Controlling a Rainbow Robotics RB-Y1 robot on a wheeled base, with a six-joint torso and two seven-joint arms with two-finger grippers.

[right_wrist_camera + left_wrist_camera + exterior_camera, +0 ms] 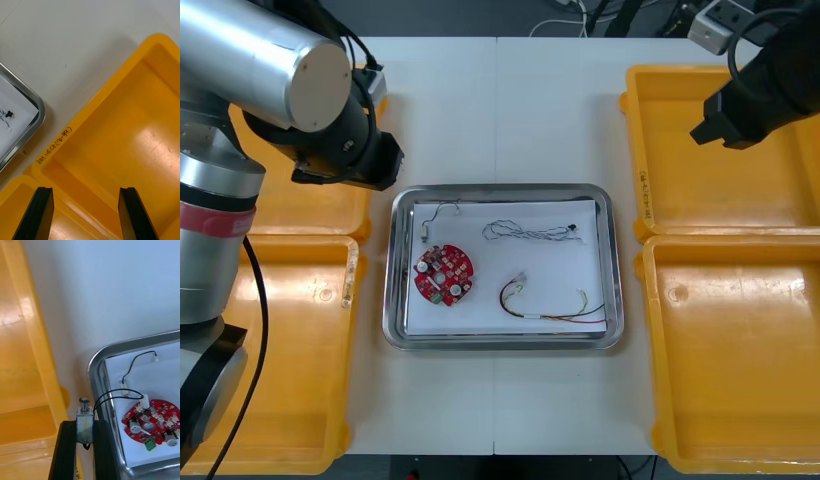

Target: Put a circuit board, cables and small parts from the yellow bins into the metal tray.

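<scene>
Left gripper (84, 426) is clamped on a small metal part (84, 419), just off the far-left corner of the metal tray (98, 363), beside the left far yellow bin (37, 352). I see the part's black wires (112, 393) leading into the tray toward the circuit board (152, 420) at its left side. Twisted blue and white cable (530, 232) lies along the tray's far edge, red and yellow cable (545, 308) by its near-right corner. Right gripper (84, 198) fingers wide apart, holding nothing, over the right far yellow bin (123, 123)
</scene>
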